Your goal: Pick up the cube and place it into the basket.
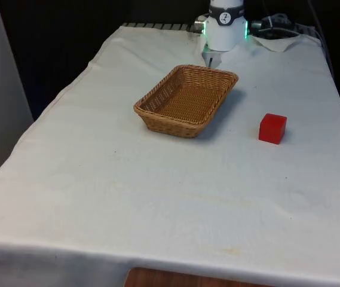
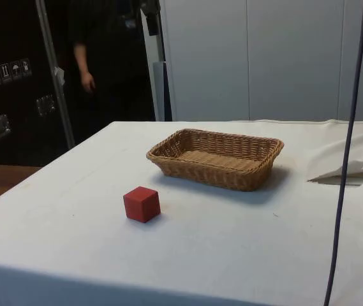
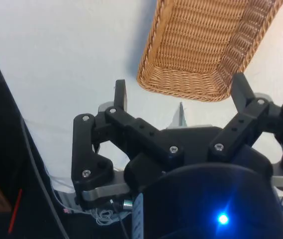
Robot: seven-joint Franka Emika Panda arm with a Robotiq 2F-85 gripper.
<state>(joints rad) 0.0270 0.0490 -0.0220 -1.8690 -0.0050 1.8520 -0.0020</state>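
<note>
A red cube [image 1: 272,128] [image 2: 141,204] rests on the white cloth, apart from the basket, towards the front view's right. The wicker basket [image 1: 170,125] [image 2: 213,175] [image 3: 191,87] stands mid-table with nothing in it. My gripper [image 3: 181,92] hangs high above the middle of the table, looking down on one short end of the basket. Its black fingers [image 3: 120,94] are spread wide and open, with only cloth and basket rim showing between them.
A person in dark clothes [image 2: 88,64] stands beside the table near the dark cabinets. A thin cable [image 2: 347,159] hangs down at the side view's right. Bunched cloth [image 2: 350,169] lies near the robot base [image 1: 225,27].
</note>
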